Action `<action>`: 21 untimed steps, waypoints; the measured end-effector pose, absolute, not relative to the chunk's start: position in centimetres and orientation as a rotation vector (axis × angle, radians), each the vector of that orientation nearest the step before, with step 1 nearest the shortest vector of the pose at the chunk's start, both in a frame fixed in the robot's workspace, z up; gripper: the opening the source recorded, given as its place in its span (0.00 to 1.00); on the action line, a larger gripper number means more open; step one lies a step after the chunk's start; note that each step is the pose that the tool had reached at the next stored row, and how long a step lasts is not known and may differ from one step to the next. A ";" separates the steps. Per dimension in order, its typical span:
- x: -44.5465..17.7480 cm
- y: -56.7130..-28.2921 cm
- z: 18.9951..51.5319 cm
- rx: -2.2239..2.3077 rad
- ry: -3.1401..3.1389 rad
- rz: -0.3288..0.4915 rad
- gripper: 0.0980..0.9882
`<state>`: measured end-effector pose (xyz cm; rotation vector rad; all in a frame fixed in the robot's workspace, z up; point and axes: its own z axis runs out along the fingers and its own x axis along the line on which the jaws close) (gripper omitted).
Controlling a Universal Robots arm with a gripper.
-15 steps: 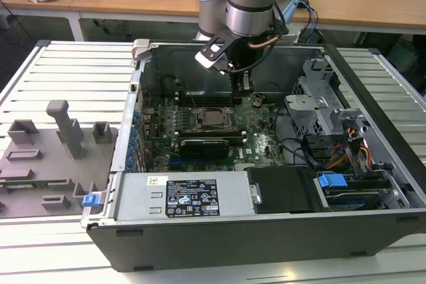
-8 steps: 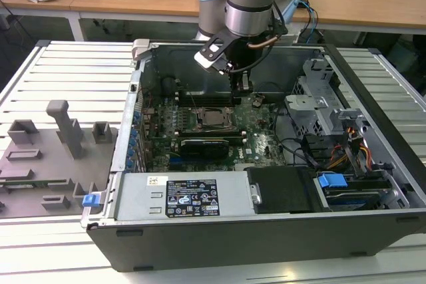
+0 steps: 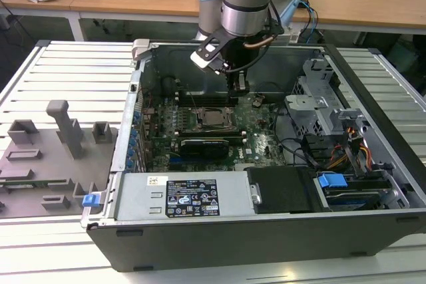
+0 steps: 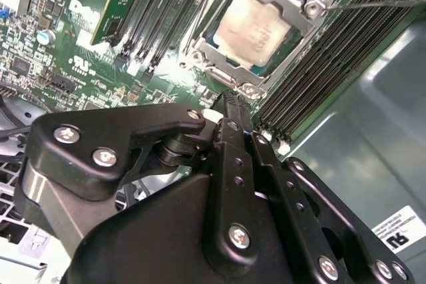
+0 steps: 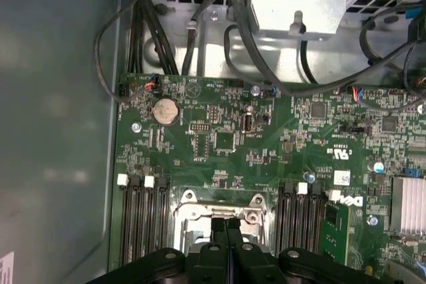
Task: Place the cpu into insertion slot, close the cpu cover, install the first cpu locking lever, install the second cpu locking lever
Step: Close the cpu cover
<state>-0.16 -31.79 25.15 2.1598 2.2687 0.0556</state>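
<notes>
Cpu (image 3: 214, 119) sits in the middle of the motherboard (image 3: 263, 141) inside the open computer case (image 3: 266, 237). In the exterior view the case also holds a power supply (image 3: 190, 197) along its near wall and a drive cage (image 3: 313, 108) toward the exterior view's right, and the gripper (image 3: 238, 86) hangs just above the board, beside the chip. In the second wrist view the chip fills the insertion slot (image 4: 216, 74) and the cpu cover (image 4: 297, 23) looks folded down around it. A thin locking lever (image 4: 379, 3) stands out over the memory slots (image 4: 319, 78), apparently unlatched. The claw is pressed together with nothing in it. The work seems to be at the first lever, which calls for pressing that wire down and tucking it under its catch without scraping the slots. In the first wrist view the joined fingertips (image 5: 219, 227) hover at the socket's edge, with cables (image 5: 266, 64) beyond.
</notes>
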 end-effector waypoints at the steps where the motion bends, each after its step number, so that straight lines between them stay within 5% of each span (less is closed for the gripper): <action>1: -0.4 -31.8 25.2 2.160 2.269 0.056 0.01; 21: -4.6 -31.8 22.0 2.143 2.288 0.061 0.01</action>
